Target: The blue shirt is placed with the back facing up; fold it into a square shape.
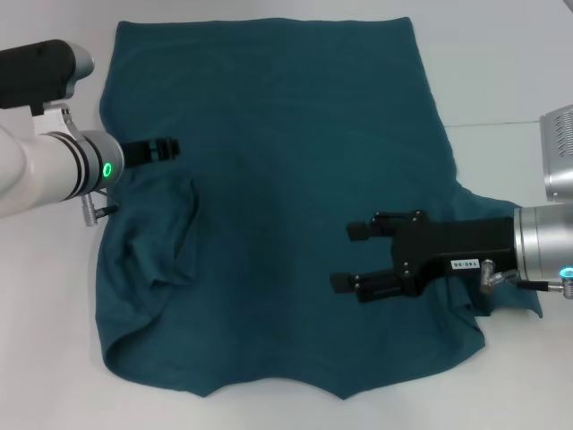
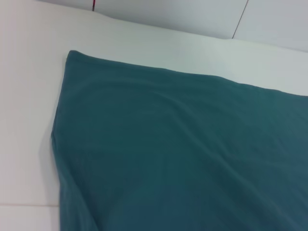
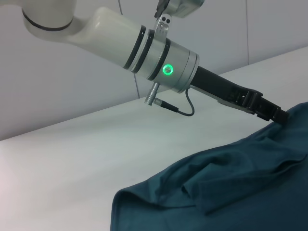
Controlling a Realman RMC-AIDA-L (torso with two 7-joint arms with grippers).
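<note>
The blue shirt (image 1: 295,152) lies spread flat on the white table, plain side up, with its hem at the far side (image 2: 183,154). Its left sleeve (image 1: 166,237) is folded inward onto the body and lies rumpled (image 3: 231,178). My left gripper (image 1: 175,147) is slightly open and low over the shirt's left edge, just beyond that folded sleeve. Its tip is above the cloth (image 3: 281,115), and I cannot tell whether any fabric is pinched. My right gripper (image 1: 345,257) is open above the shirt's right half with nothing in it. The right sleeve (image 1: 530,309) pokes out from under that arm.
White table (image 1: 501,54) surrounds the shirt on all sides. A grey ribbed part of the robot (image 1: 560,152) stands at the right edge. A thin seam line runs across the table at the right.
</note>
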